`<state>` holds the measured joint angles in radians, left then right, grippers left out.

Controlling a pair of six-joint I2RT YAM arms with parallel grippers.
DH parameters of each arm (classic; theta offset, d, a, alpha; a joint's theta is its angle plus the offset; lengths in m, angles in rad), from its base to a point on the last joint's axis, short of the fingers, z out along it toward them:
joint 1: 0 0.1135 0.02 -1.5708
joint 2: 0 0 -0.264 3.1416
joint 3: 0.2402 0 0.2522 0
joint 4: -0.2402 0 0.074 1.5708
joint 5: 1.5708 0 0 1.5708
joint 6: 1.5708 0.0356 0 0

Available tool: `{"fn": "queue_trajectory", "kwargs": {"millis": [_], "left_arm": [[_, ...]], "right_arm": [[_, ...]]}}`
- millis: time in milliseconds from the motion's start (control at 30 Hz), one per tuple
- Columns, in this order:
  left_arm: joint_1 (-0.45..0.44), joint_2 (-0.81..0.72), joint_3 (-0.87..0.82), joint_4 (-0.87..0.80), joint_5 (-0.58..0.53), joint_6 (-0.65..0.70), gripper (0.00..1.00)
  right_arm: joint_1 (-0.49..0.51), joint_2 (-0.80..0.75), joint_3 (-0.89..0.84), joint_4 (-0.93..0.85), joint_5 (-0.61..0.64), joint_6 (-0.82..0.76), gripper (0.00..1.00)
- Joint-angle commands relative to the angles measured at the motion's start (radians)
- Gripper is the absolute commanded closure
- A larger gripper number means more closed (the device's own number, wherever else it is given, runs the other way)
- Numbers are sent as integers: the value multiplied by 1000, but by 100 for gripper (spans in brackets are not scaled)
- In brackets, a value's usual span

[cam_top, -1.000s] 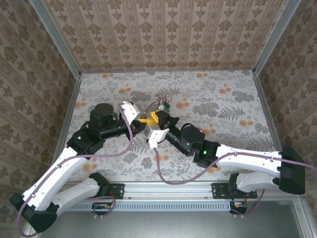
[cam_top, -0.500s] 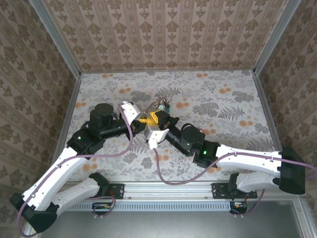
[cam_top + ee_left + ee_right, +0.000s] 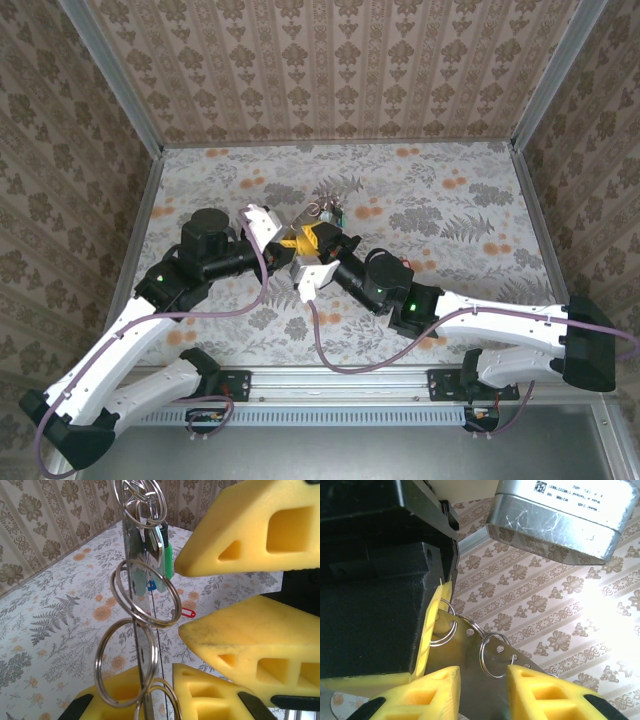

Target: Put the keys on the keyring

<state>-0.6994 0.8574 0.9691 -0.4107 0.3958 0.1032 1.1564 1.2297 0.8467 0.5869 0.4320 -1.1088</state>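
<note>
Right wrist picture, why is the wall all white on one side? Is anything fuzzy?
Right wrist view: bright glare whitens the wallpaper on the right, and the metal box shines. Left wrist view: the ring strip is crisp; the red key behind looks soft.

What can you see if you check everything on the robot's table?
Surface: flowery table, flat.
Job's things: metal strip hung with rings; green key among the rings at one end; red key lying on the table.
Clutter: nothing seen.
Grippers: left gripper, jaws shut on the strip's other end; right gripper, jaws apart with a ring between them.
Cables: purple cables looping from both arms.
Surroundings: patterned walls; metal rail along the near edge.
</note>
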Motion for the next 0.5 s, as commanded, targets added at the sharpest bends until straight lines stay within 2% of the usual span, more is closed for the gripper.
{"fn": "queue_trajectory", "kwargs": {"millis": [0,100,467], "left_arm": [[-11,-21,-17,18,69,-8,100],[-5,-32,-23,15,74,-11,100],[-6,-39,-25,23,110,-23,100]], "right_arm": [[-6,-17,42,57,-6,12,68],[-17,-53,40,-16,-42,63,67],[-29,-24,45,-38,-65,72,64]]}}
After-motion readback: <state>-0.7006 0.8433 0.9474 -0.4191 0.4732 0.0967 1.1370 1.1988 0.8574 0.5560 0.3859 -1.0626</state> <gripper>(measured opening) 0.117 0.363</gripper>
